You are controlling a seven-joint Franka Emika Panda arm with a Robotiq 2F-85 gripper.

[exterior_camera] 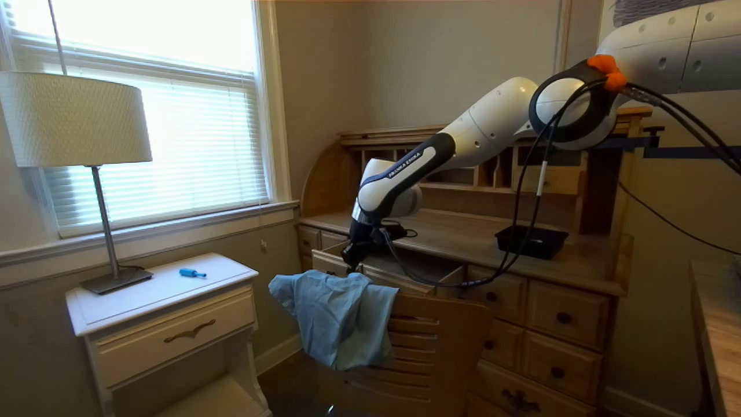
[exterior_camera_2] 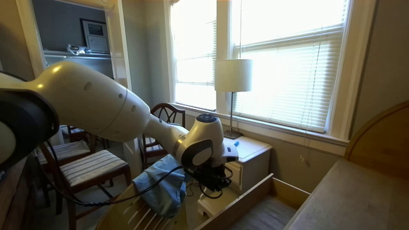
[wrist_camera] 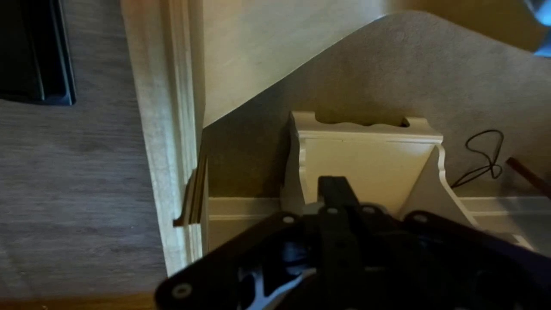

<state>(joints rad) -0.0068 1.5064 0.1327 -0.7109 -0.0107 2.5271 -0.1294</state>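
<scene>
Lettering on the robot arm.
The maker's name, "FRANKA EMIKA", is printed in capitals on the side of the arm's lower section; as seen in an exterior view, the two words form a single line along that section, rising toward the right. In an exterior view, any print on the pale sheet inside a picture frame is too small to read.

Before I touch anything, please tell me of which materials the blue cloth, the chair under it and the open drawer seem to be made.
Blue cloth: matte fabric, perhaps cotton; it drapes in soft creases.
Chair: probably wood or plywood with a smooth finish, going by its warm brown, slotted back.
Open drawer: apparently wood, unpainted inside; grain-like streaks run over its bottom, but laminate is possible.
</scene>
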